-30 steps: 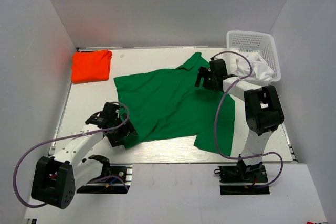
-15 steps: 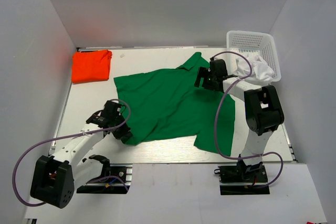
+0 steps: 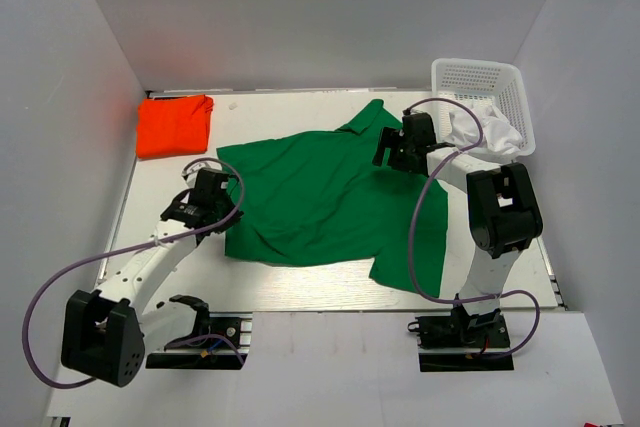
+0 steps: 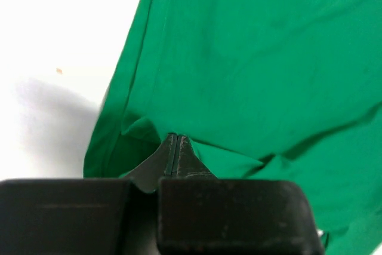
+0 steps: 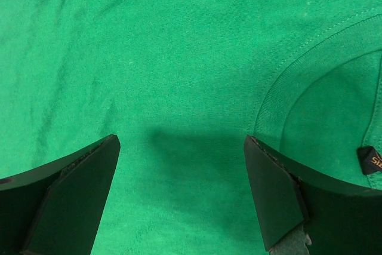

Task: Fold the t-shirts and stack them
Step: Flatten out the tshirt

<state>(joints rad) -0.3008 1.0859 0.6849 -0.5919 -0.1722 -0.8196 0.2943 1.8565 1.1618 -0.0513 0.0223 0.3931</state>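
Jaws of the left arm (image 3: 150, 267), at the near left, are pressed tight together on the left edge of the green t-shirt (image 3: 320, 197). In the left wrist view the two fingertips (image 4: 188, 162) meet with no gap, and a small pucker of green cloth rises to them where they pinch. The hem runs away from that spot as a doubled band beside the bare white surface (image 3: 300, 282).

The green t-shirt lies spread across the middle of the surface. Its body is mostly flat with a few soft creases. One short sleeve reaches toward the near right, beside the right arm (image 3: 500, 212), and the collar end points to the right.

Farther back, the right arm's jaws stand wide apart over the cloth at the collar end of the green t-shirt. In the right wrist view the two dark fingers (image 5: 71, 198) hold nothing between them. Only flat green cloth shows there, with the curved neckline seam and a small dark label (image 5: 371, 160) off to the right. Whether the tips touch the cloth cannot be told.

At the far left corner lies the orange-red t-shirt (image 3: 175, 125), folded into a compact block and well apart from the green one. At the far right stands a white mesh basket (image 3: 475, 69) with crumpled white cloth (image 3: 490, 132) inside it.
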